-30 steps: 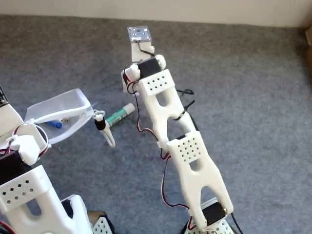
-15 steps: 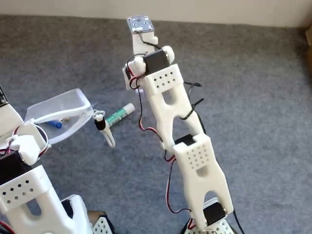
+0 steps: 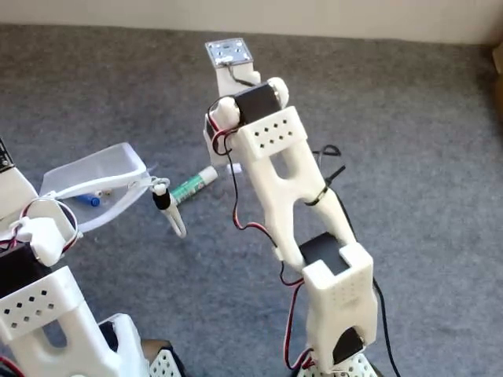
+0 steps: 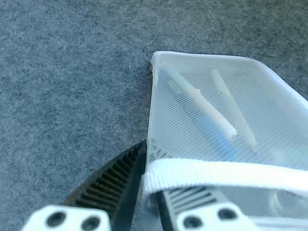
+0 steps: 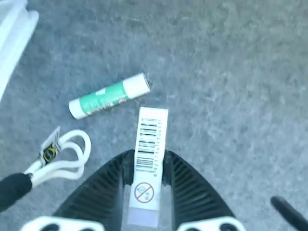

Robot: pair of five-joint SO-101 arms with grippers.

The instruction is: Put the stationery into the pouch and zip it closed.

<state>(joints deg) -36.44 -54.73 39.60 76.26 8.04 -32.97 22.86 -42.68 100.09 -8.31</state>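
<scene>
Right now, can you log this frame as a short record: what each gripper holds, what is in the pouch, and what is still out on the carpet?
left gripper: shut on the edge of the mesh pouch
pouch mouth: open, in the high view
pouch contents: at least two pens, seen through the mesh
right gripper: shut on a white barcode-labelled bar
still outside: glue stick, lying on the carpet near a white cord loop

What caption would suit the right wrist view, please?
The right jaws clamp a barcoded white block near a green glue stick.
</scene>
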